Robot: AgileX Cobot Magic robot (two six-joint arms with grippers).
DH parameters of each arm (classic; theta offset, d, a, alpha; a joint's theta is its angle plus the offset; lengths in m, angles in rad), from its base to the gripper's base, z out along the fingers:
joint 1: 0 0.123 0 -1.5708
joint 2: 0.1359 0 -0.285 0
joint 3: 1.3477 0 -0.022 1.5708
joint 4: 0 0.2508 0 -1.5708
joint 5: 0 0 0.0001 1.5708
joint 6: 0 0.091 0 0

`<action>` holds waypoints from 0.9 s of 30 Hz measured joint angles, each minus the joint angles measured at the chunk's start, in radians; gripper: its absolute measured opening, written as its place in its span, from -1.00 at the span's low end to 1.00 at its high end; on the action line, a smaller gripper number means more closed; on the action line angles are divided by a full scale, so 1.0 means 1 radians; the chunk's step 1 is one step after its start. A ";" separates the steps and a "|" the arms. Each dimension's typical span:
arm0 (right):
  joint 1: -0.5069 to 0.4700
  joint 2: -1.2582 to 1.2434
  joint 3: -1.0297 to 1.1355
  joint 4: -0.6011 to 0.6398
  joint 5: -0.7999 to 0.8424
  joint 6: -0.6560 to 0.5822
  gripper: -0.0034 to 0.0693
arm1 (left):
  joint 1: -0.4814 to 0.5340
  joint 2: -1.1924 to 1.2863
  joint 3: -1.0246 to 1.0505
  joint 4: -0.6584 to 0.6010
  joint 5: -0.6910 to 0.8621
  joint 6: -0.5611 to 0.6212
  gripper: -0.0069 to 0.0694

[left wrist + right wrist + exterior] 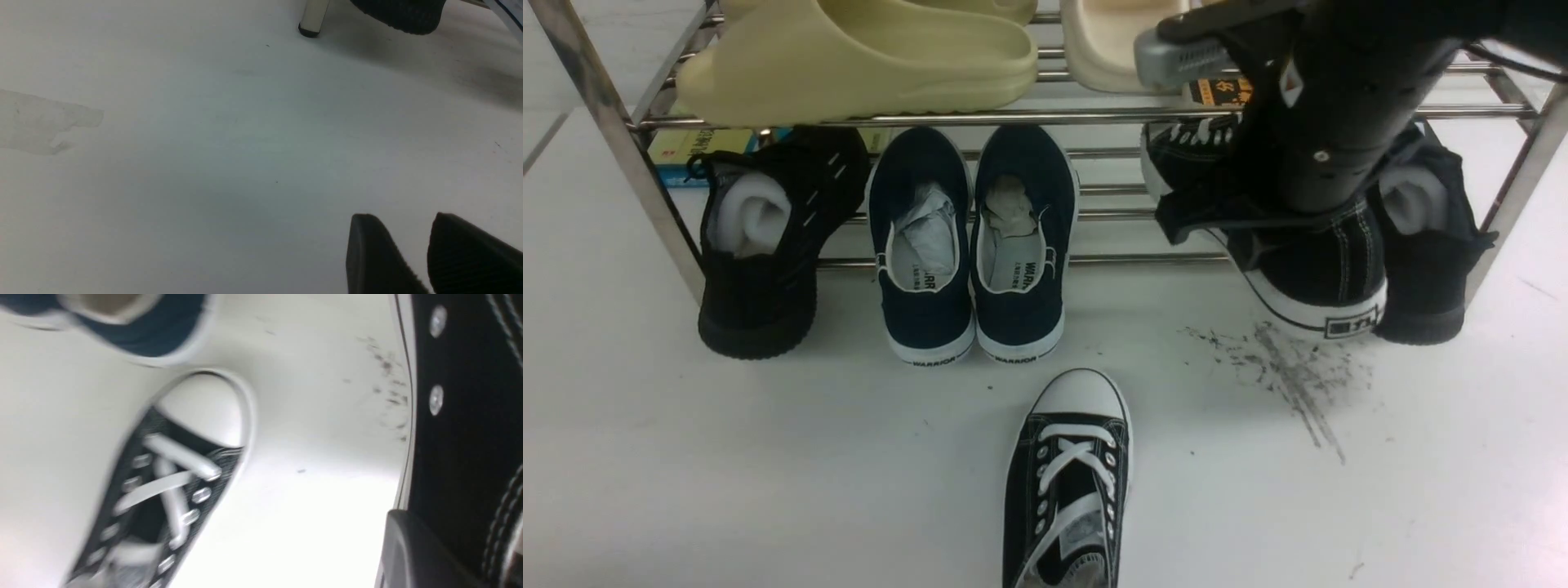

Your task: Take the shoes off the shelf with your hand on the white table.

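One black canvas sneaker (1066, 482) with white laces lies on the white table (686, 457), toe toward the shelf (1045, 116); it also shows in the right wrist view (163, 486). The other sneaker (1327, 286) hangs in the air by the lower tier's right end, its heel sticking out over the table. My right gripper (1258, 220) is shut on it; one finger (408, 547) presses on its canvas side (457, 437), the other finger is hidden. My left gripper (402, 220) is open and empty just above the bare table (204, 163), outside the front view.
Navy WARRIOR slip-ons (968, 245) stand mid-shelf, with black knit shoes at the left (768, 253) and right (1429, 245) ends. Yellow slides (858, 57) lie on the upper tier. Dark scuff streaks (1290, 376) mark the table. A shelf leg (312, 18) stands beyond my left gripper.
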 joint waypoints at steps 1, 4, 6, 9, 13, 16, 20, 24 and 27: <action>0.000 -0.005 0.002 0.005 0.000 0.000 -0.86 | 0.000 0.000 0.000 0.000 0.000 0.000 -0.19; 0.000 -0.074 0.026 0.029 0.000 -0.013 -0.86 | 0.000 0.000 0.000 0.000 0.000 0.000 -0.19; 0.000 -0.133 0.074 0.058 0.000 -0.025 -0.86 | 0.000 0.000 0.000 0.000 0.000 0.000 -0.19; 0.000 -0.213 0.163 0.099 0.000 -0.030 -0.86 | 0.000 0.000 0.000 0.000 0.000 0.000 -0.19; 0.001 -0.354 0.321 0.153 -0.001 -0.030 -0.87 | 0.000 0.000 0.000 0.000 0.000 0.000 -0.19; 0.001 -0.418 0.418 0.146 -0.003 -0.030 -0.87 | 0.000 0.000 0.000 0.000 0.000 0.000 -0.19; 0.000 -0.428 0.469 0.096 -0.032 -0.029 -0.87 | 0.000 0.000 0.000 0.000 0.000 0.000 -0.19; 0.000 -0.411 0.472 0.122 -0.077 -0.029 -0.87 | 0.000 0.000 0.000 0.000 0.000 0.000 -0.19; 0.000 -0.407 0.472 0.184 -0.068 -0.030 -0.87 | 0.000 0.000 0.000 0.000 0.000 0.000 -0.19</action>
